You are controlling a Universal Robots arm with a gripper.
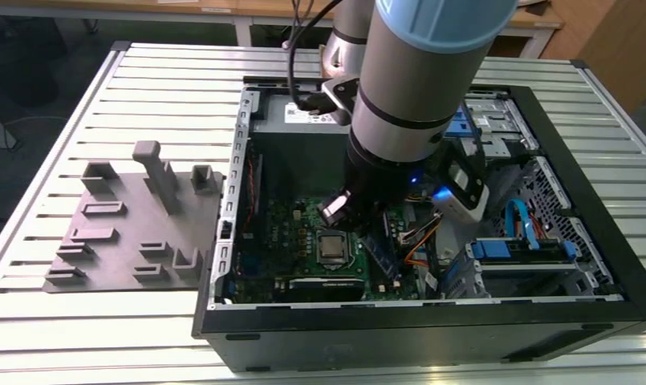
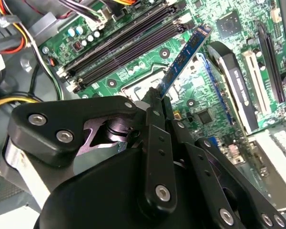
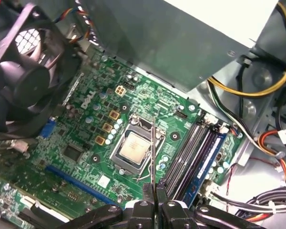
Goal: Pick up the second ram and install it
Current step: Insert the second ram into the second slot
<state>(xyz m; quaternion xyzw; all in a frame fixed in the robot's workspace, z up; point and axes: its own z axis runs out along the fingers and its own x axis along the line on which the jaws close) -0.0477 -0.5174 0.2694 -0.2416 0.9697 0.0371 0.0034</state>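
Second wrist view gives the flat face of the second ram (image 2: 183, 57): a dark blue-green strip clamped by one end between the closed-down fingers of the gripper (image 2: 158, 99). Its free end reaches out over the green motherboard (image 2: 148, 61), and the black memory slots (image 2: 119, 45) lie off to one side of it. First wrist view turns the same stick (image 3: 153, 152) edge-on, a thin line running out from the gripper (image 3: 155, 190) across the processor socket (image 3: 133, 147). The slots (image 3: 193, 145) are beside it, and a black fan (image 3: 24, 81) and the grey power supply (image 3: 181, 38) are further off. Whether the stick touches the board cannot be told from either wrist view. Exterior view has the arm (image 1: 408, 96) coming steeply down into the open computer case (image 1: 408, 333), its bulk covering most of the gripper (image 1: 335, 210) but not the stick. Toward the exterior view's left, the grey holder block (image 1: 140, 233) sits on the slatted table (image 1: 162, 72), just beside the case.
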